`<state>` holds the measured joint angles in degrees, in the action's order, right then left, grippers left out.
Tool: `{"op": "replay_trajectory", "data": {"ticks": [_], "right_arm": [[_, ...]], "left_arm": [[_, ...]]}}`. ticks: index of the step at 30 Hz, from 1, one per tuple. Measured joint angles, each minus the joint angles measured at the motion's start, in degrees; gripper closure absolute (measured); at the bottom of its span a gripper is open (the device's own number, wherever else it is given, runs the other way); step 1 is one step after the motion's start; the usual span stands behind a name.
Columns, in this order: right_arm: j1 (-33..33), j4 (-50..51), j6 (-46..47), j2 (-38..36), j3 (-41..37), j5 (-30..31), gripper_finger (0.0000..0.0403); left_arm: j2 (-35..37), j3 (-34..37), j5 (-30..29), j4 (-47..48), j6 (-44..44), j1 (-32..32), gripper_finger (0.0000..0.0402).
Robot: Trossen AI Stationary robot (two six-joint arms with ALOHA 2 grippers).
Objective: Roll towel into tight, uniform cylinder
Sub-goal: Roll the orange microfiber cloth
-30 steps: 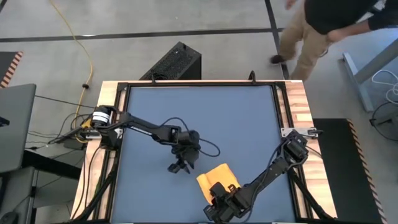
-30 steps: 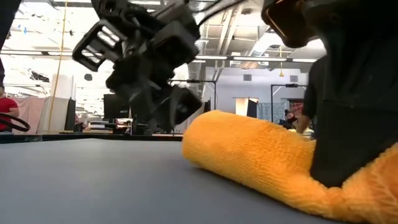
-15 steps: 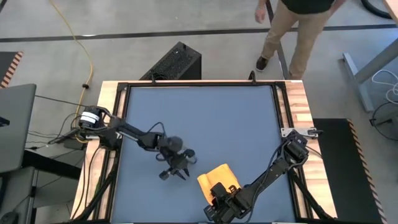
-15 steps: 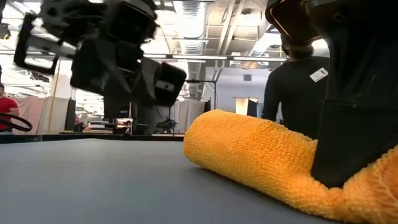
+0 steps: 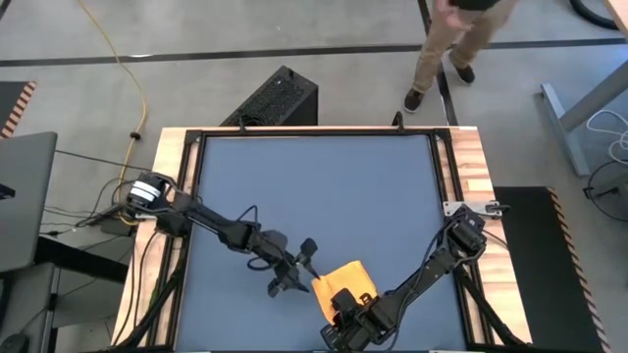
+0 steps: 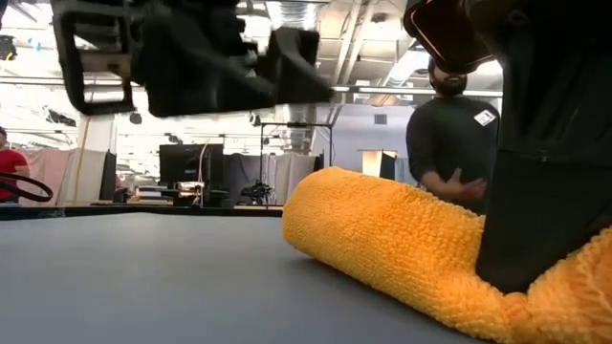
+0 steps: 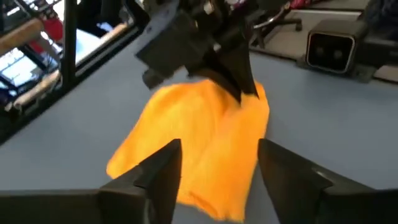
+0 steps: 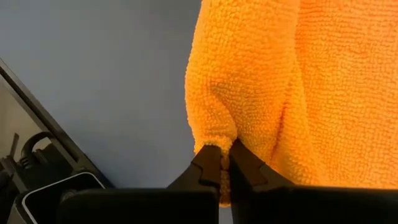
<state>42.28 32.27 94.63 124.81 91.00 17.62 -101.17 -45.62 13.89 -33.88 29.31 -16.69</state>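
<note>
Your right gripper (image 8: 224,169) pinches the towel (image 5: 343,282) at its near edge, jaws nearly closed, low centre of the high view. Your left gripper (image 5: 296,267) hovers just left of the towel, fingers wide apart, holding nothing.

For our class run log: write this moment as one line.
towel: partly rolled | right tool: shut on towel edge | left tool: open, beside towel

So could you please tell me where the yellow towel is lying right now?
In the high view the towel lies near the table's front edge, right of centre, pinched by the right claw, with the open left claw just to its left.
</note>
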Motion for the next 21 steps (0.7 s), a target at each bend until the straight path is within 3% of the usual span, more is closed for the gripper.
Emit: {"op": "replay_trajectory", "data": {"ticks": [8, 21], "right_arm": [[0.07, -0.17, -0.02, 0.00, 0.04, 0.08, 0.0376], [0.11, 0.21, -0.17, 0.00, 0.10, 0.19, 0.0375]], "left_arm": [[-8.76, -7.44, 0.01, 3.77, -1.58, 0.00, 0.0145], [-9.57, -9.40, 1.53, 10.37, -1.30, 0.00, 0.0164]]}}
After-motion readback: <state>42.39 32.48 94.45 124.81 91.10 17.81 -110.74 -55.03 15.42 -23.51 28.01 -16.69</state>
